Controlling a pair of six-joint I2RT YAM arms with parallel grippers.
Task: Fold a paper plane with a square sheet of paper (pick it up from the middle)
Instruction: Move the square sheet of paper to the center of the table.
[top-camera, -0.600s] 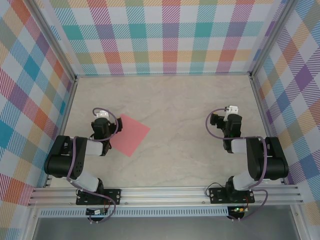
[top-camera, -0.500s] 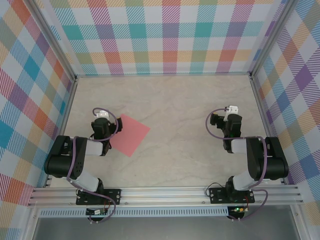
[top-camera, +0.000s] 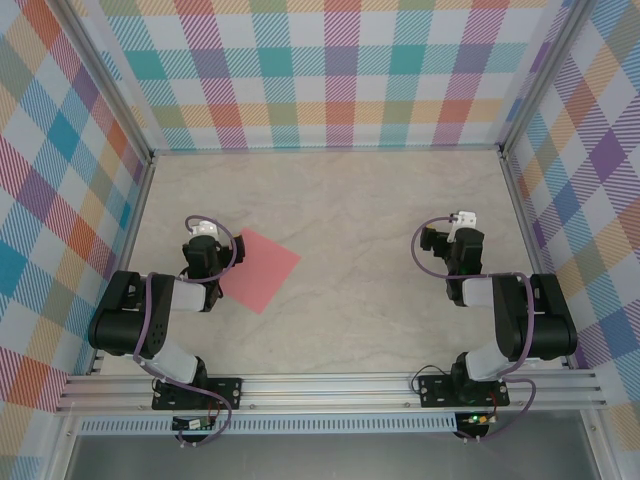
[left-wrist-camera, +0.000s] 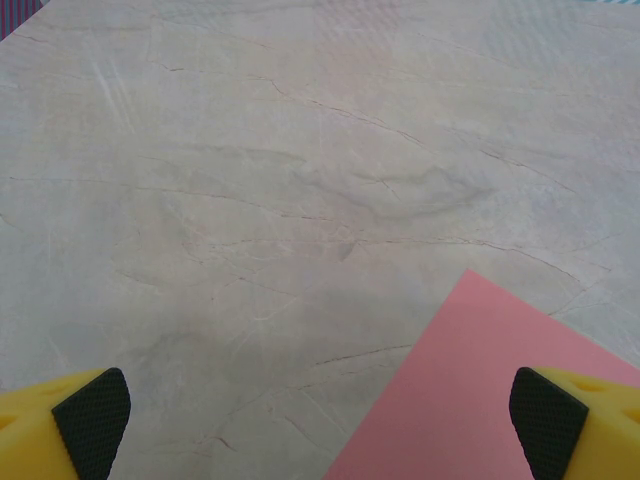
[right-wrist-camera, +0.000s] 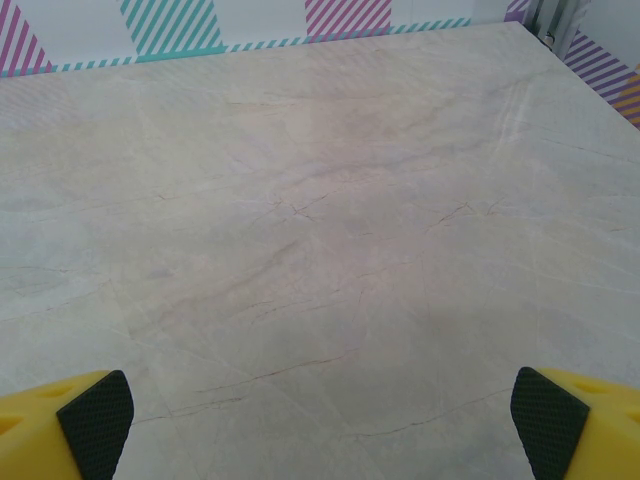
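A salmon-pink square sheet of paper lies flat on the marbled table, turned like a diamond, with no crease showing. A paper plane is out of view. My left gripper sits at the sheet's left corner, open and holding nothing. In the left wrist view one corner of the sheet reaches in from the lower right, and my left gripper has its right black pad over the paper and its left pad over bare table. My right gripper is far right, open above bare table.
Checked walls enclose the table at the back and on both sides. An aluminium rail with both arm bases runs along the near edge. The left arm's elbow covers the table's near-left part.
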